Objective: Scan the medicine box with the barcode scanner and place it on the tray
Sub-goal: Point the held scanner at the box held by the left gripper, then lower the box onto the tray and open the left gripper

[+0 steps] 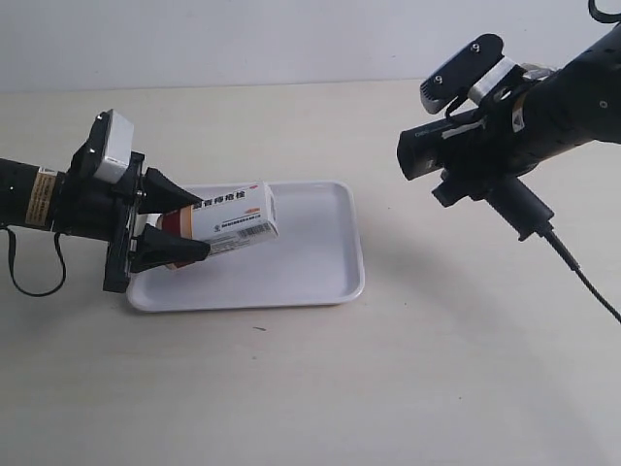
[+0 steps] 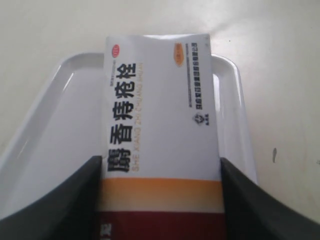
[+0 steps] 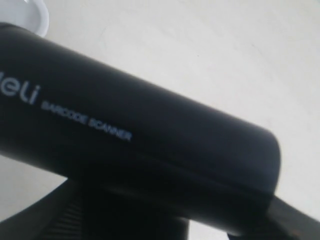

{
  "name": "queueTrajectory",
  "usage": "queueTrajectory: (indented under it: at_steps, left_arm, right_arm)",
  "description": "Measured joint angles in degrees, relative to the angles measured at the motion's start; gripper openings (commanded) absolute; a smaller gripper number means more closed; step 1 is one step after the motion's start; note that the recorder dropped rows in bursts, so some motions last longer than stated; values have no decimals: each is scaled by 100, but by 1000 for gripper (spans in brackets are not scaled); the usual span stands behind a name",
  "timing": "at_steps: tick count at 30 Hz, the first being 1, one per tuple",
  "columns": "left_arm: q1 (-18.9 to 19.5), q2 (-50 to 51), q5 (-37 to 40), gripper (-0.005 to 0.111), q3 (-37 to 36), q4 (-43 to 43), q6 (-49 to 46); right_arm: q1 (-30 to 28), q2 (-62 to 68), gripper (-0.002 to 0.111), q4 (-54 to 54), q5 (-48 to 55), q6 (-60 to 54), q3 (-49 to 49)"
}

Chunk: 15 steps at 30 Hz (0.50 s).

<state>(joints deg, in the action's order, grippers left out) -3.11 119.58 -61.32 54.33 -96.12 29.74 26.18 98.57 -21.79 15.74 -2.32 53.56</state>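
The medicine box, white with a tan and red band at its gripped end, is held over the tray. My left gripper is shut on its banded end, one black finger on each side. Its barcode face points toward the front of the exterior view. The black barcode scanner is held in the air at the exterior view's right, its head pointing toward the box. My right gripper is shut on it; the scanner hides the fingertips in the right wrist view.
The scanner's black cable trails down to the right edge of the exterior view. A corner of the tray shows in the right wrist view. The beige tabletop surrounds the tray.
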Motion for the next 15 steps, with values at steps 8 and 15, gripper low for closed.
queueTrajectory:
  at_steps: [8,15]
  left_arm:
    - [-42,0,480,0,0,0,315]
    - [-576,0,1783,0,127,303,1111]
  right_arm:
    - [-5,239,0,218,-392,67,0]
    - [-212,1012,0,267,-655,806,0]
